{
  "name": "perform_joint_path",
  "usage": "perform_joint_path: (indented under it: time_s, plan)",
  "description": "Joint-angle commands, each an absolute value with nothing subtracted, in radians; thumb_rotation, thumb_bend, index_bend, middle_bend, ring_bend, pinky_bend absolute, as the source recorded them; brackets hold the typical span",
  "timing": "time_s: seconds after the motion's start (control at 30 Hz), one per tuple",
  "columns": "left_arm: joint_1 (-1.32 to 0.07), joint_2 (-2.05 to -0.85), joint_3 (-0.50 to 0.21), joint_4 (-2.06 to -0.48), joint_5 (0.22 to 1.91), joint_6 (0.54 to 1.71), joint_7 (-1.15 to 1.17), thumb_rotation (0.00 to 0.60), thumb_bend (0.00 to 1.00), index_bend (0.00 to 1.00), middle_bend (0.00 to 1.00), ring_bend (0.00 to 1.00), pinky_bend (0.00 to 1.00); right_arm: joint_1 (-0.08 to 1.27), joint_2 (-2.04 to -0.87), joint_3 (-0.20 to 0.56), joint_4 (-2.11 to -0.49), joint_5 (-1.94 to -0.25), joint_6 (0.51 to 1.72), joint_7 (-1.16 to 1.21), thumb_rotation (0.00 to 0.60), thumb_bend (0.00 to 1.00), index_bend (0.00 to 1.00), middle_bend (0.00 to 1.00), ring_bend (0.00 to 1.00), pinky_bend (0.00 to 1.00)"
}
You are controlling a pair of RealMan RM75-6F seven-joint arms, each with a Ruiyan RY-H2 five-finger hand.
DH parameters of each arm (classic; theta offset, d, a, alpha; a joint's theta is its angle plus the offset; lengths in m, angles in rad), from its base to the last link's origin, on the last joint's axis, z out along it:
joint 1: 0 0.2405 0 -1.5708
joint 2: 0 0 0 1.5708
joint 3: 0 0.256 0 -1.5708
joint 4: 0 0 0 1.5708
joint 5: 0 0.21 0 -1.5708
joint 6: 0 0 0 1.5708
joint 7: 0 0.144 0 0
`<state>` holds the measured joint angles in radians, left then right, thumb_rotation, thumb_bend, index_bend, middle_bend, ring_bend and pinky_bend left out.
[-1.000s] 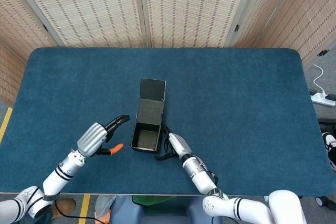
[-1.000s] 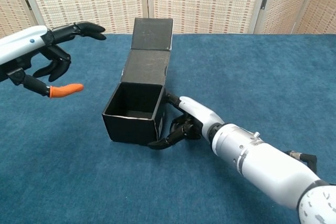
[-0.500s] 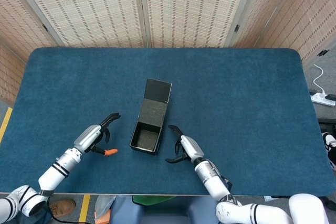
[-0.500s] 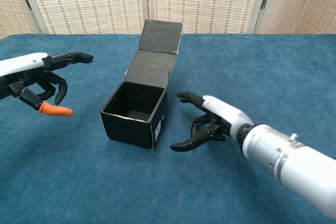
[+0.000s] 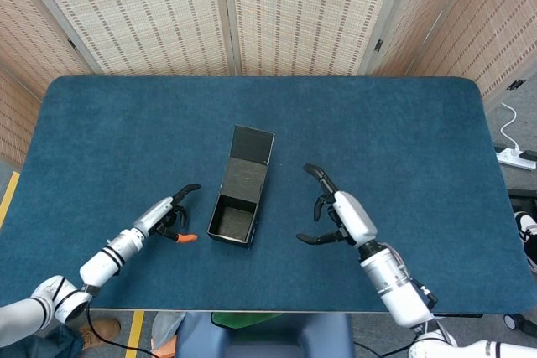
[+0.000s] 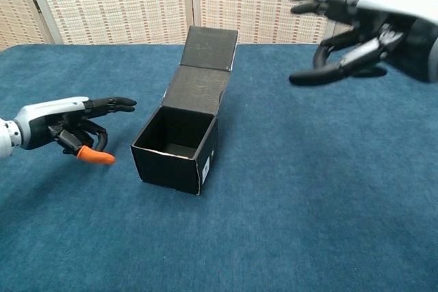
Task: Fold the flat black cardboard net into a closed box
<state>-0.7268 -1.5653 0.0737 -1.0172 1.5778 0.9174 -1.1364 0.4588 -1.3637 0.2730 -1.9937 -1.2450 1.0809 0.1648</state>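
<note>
The left hand [image 5: 164, 216] is held low to the left of the black box, fingers loosely spread with nothing gripped, an orange fingertip [image 6: 94, 157] pointed toward the box. The right hand [image 5: 337, 210] is raised well above the tabletop, fingers [image 6: 321, 70] spread apart and curved, nothing held.

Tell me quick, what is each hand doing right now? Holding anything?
Left hand: open, holds nothing, beside the black box.
Right hand: open, fingers spread, holds nothing, raised clear of the box.
</note>
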Motion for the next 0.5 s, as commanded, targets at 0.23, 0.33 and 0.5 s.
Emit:
perform_joint_path:
  time_s: [0.23,0.33,0.5]
  plan:
    - [-0.773,-1.631,0.088,-0.96,1.631,0.908,-1.229,0.6,0.21,0.0,0.0,0.63,0.9,0.448,-1.337,0.275,-1.998,-1.224,1.094,0.198,0.6,0.0,0.0,0.0,0.58,1.0]
    - [-0.777,-1.638,0.088,-0.957,1.635,0.911,-1.238,0.6,0.21,0.0,0.0,0.63,0.9,0.449,-1.339,0.273,-1.992,-1.225,1.096,0.203,0.6,0.0,0.0,0.0,0.58,1.0]
    - [-0.804,-1.675,0.072,-0.93,1.622,0.886,-1.261,0.6,0.21,0.0,0.0,0.63,0.9,0.451,-1.349,0.26,-1.966,-1.222,1.094,0.217,0.6,0.0,0.0,0.0,0.59,1.0]
